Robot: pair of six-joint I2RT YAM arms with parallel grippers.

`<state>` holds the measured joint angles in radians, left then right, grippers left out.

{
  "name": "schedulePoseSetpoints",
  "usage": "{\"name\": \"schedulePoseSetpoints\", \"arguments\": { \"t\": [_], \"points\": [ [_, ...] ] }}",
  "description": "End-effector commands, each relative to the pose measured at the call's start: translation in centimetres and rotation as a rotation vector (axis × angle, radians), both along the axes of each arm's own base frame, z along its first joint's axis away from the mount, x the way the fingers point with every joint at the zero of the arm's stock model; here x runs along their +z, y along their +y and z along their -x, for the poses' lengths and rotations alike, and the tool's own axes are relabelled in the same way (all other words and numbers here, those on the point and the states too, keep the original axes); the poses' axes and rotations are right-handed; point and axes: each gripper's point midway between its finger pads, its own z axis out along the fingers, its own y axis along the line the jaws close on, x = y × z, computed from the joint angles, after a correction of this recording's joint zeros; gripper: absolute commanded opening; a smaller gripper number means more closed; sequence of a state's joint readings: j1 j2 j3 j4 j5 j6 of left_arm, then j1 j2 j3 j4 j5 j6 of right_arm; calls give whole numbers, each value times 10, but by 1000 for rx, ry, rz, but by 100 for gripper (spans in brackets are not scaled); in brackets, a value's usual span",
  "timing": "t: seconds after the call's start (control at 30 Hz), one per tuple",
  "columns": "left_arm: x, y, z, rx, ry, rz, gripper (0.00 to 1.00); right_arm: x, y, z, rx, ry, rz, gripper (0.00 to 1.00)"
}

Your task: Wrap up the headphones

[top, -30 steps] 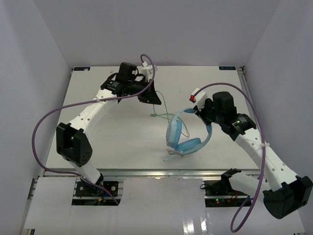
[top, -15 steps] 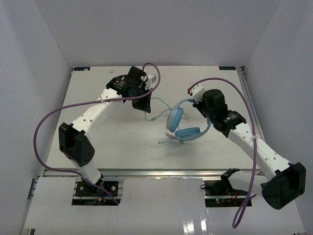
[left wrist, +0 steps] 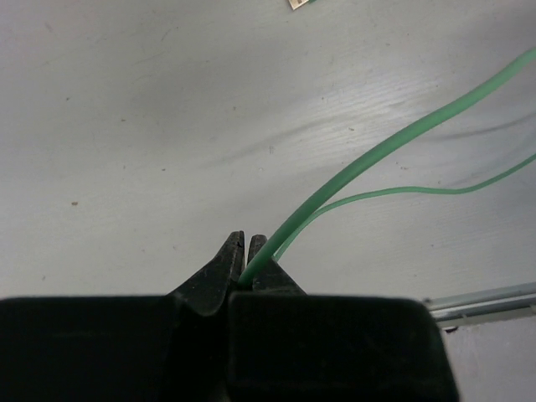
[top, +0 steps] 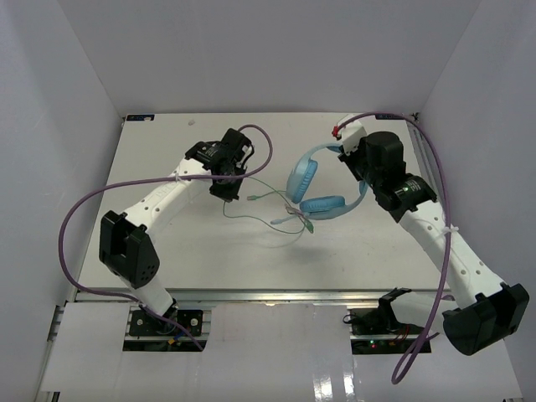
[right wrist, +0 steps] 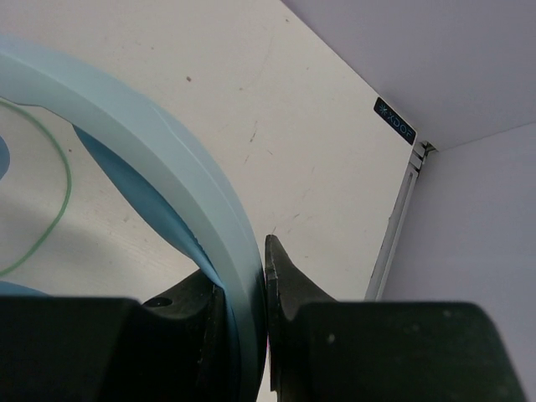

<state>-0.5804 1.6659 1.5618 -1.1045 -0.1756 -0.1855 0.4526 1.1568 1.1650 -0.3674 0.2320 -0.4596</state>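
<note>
White table point(top: 167, 251) boxed in by plain white walls point(top: 75, 75); I see the headphones point(top: 322, 203) right of centre, toward the far side; light blue, with a wide padded band point(right wrist: 151, 142) arching toward the back wall and two ear cups point(top: 301, 176) at its ends, one turned on edge, the other flatter just in front of it; I cannot tell if the cups touch the table; a thin pale-green cable point(top: 251, 194) leaves the cups and runs left over the table in loose curves, toward my left arm.

Right gripper point(right wrist: 247, 276) sits at the top of the band; one finger on each side of it, both pressed against the blue padding, so the band is pinched tight between them.

Left gripper point(left wrist: 245, 251) hangs over the table left of the headphones, well apart from the cups; its fingertips are almost pressed together with only a sliver between, and the cable is nipped in that sliver, slanting up and to the right; a second stretch of the same cable also runs from the fingers, above the table.

Thick purple cables point(top: 84, 201) loop off both arms.
</note>
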Motion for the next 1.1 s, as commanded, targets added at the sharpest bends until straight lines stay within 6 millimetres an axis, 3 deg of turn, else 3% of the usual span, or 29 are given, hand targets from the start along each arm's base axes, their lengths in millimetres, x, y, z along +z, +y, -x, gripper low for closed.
{"name": "schedulePoseSetpoints", "arguments": {
  "t": [0.0,0.13,0.27,0.4,0.53,0.77,0.9,1.07],
  "points": [
    [7,9,-1,-7,-62,107,0,88,13,2,68,-139,-271,8],
    [-1,-1,-1,-42,-16,338,0,104,22,20,178,-82,-385,8],
    [9,-35,9,-181,17,538,0,102,41,43,298,13,-482,8],
    [27,-55,13,-265,33,642,0,91,68,70,454,137,-579,8],
    [27,-59,16,-320,57,653,0,96,89,92,615,219,-640,8],
    [2,-61,0,-316,75,619,10,148,98,114,756,192,-690,8],
    [-14,-73,-7,-314,104,668,25,174,92,119,764,156,-714,8],
    [-27,-93,-15,-328,97,780,35,205,84,118,759,85,-719,8]
  ]
}}
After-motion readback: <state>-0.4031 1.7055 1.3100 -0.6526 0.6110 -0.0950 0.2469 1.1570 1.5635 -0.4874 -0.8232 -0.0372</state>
